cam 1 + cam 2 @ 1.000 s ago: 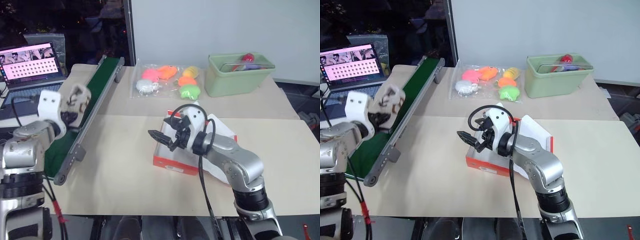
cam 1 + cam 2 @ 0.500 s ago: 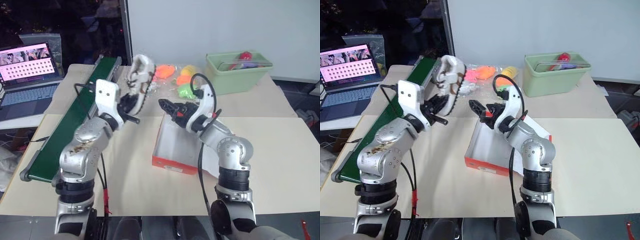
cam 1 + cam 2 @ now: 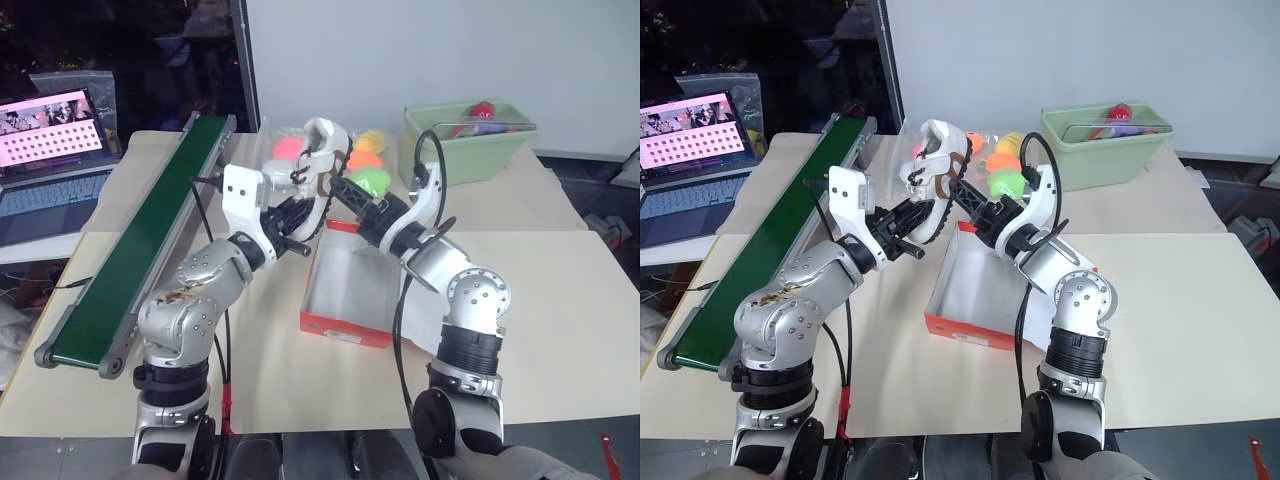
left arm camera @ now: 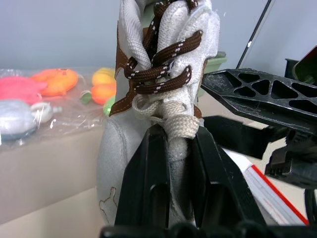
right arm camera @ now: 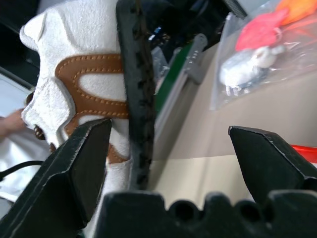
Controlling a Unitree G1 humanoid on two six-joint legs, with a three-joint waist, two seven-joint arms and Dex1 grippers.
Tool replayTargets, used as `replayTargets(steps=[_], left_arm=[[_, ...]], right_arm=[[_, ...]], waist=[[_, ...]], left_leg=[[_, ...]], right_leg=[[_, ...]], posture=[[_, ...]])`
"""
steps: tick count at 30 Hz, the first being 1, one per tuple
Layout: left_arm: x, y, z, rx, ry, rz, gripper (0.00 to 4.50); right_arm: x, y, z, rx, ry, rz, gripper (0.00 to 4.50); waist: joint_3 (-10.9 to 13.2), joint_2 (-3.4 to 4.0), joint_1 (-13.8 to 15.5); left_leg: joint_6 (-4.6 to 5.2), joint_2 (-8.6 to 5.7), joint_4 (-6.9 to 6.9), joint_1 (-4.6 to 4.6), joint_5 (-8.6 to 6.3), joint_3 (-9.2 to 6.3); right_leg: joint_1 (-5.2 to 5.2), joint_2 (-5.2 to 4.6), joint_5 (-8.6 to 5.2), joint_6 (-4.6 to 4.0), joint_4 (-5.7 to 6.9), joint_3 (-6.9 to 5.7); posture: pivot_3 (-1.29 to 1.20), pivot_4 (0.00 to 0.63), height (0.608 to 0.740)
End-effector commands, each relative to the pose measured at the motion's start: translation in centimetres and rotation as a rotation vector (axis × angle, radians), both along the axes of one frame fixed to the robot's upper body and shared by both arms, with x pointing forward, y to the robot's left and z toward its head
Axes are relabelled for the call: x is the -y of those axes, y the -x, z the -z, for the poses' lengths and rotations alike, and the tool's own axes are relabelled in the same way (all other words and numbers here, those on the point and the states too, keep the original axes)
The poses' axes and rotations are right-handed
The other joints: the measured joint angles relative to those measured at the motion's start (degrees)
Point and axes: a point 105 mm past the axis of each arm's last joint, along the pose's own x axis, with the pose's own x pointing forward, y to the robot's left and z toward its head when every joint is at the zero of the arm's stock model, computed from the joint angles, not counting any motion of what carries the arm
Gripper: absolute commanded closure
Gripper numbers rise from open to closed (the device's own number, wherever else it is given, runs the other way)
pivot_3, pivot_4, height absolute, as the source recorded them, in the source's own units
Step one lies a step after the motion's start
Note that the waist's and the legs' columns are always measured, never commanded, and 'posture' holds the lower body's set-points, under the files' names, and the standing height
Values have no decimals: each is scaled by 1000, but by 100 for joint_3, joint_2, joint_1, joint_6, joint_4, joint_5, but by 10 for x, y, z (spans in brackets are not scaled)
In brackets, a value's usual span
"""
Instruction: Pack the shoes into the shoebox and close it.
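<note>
Holding one white shoe [image 3: 936, 170] aloft at upper centre, the left gripper [image 3: 908, 221] stays clenched on it above the open shoebox [image 3: 985, 292]; the right gripper [image 3: 965, 195], jaws spread, flanks its sole, apparently for a handover

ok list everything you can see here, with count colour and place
shoe: one, white with brown trim and dark laces, held in the air above the far left corner of the box
shoebox: one, red-orange outside, white inside, open on the table's middle
conveyor belt: one, green, along the table's left side
bag of soft toys: one clear bag, pink, orange, yellow and green toys, far side of table
tub: one, pale green, far right of table
laptop: one, screen lit, far left
left gripper: black fingers, shut on the shoe
right gripper: black fingers, open, beside the shoe's sole
</note>
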Motion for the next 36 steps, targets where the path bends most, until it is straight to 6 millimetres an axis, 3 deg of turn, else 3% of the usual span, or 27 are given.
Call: replayTargets(steps=[1, 14, 17, 23, 28, 36], left_arm=[[18, 7, -15, 56, 16, 80, 3945], [26, 8, -11, 47, 2, 113, 3945], [25, 8, -11, 46, 2, 109, 3967], [27, 10, -11, 45, 4, 113, 3967], [25, 10, -11, 45, 1, 110, 3967], [26, 9, -8, 41, -35, 111, 3967]], right_arm=[[-8, 10, -27, 89, -36, -47, 0], [-14, 11, -30, 93, -36, -60, 0], [-14, 11, -30, 92, -36, -58, 726], [-15, 13, -32, 99, -44, -64, 2817], [-17, 13, -33, 100, -52, -68, 4280], [-18, 14, -35, 100, -59, -69, 4378]], waist=[[0, 0, 0], [0, 0, -2], [0, 0, -6], [0, 1, 0], [0, 1, -5], [1, 1, -4]], left_leg=[[0, 0, 0, 0, 0, 0], [0, 1, 0, 0, 0, 0], [0, 1, 0, 0, 0, 0], [0, 1, 0, -1, 0, 0], [0, 1, 0, -1, 0, 0], [0, 1, 0, -1, 0, 0]], right_leg=[[0, 0, 0, 0, 0, 0], [-1, 2, -1, 1, -6, 0], [-1, 2, -1, 1, -6, 0], [0, 2, -1, 1, -7, 0], [-1, 2, -1, 1, -7, 0], [-1, 2, -1, 1, -9, 0]], posture=[[0, 150, 729], [0, 150, 729], [0, 150, 729], [0, 150, 729], [0, 150, 729], [0, 150, 729]])
